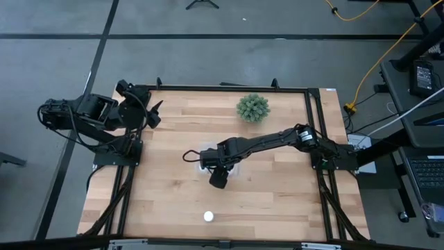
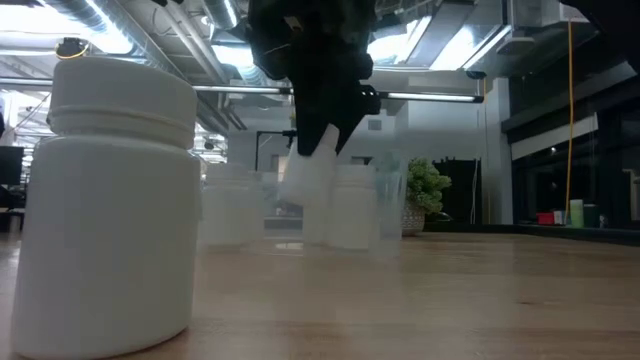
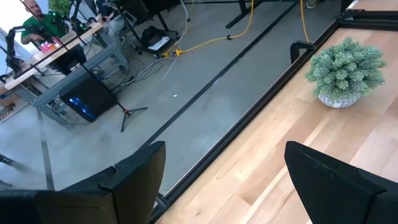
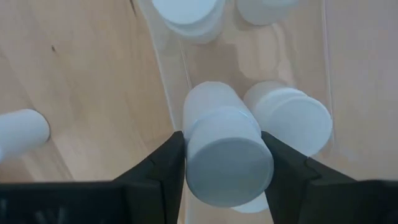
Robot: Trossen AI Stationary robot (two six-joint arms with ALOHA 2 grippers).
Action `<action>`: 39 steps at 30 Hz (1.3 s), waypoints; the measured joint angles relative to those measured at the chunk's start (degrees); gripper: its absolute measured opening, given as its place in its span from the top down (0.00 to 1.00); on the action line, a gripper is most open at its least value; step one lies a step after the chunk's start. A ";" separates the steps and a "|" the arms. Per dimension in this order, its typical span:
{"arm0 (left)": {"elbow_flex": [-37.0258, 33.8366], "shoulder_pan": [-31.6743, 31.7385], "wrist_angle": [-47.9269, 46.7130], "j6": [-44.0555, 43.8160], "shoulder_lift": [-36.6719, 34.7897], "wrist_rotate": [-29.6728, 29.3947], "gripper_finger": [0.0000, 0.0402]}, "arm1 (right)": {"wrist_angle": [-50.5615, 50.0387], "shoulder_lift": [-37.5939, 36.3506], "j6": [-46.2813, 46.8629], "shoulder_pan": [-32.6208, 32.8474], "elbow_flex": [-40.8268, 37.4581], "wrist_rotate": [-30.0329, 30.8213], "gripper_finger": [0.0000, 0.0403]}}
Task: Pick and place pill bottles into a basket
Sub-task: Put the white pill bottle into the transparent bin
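My right gripper (image 1: 210, 161) reaches to the table's middle and is shut on a white pill bottle (image 4: 224, 149) above the clear basket (image 4: 163, 68). Four more bottles stand in the basket (image 4: 289, 121), (image 4: 186, 15), (image 4: 261, 6). Another bottle (image 4: 22, 134) stands on the wood just outside the basket. One more bottle (image 1: 208, 217) stands upright on its base near the table's near edge; it shows large in the low view (image 2: 110, 200). My left gripper (image 3: 224, 186) is open and empty at the table's far left corner. My right gripper pinches the bottle's upper end (image 4: 214, 146) between its two fingers (image 4: 163, 165), one on each side. The fingers slant down from above. The bottle hangs tilted below them (image 2: 310, 170), its lower end among the bottles in the basket and clear of the table.
A green spiky plant (image 1: 252, 107) in a small pot stands at the table's far side, right of middle. A black frame rail runs along the table's edges (image 1: 229, 88). Bare wood lies left and right of the basket.
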 joint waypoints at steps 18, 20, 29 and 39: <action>0.00 0.00 0.40 0.39 -0.02 0.04 0.20 | -1.16 3.48 -3.32 -1.00 -0.02 -2.03 0.60; 0.00 0.00 0.40 1.00 -0.02 0.04 0.20 | -0.62 3.46 -3.30 -1.03 0.03 -2.03 0.60; 0.00 0.02 0.40 1.43 -0.02 -0.04 0.20 | -0.46 3.45 -3.76 -1.17 0.04 -1.95 0.60; 0.00 0.00 0.41 1.53 -0.02 -0.09 0.20 | -0.91 3.43 -3.68 -1.17 0.04 -1.85 0.60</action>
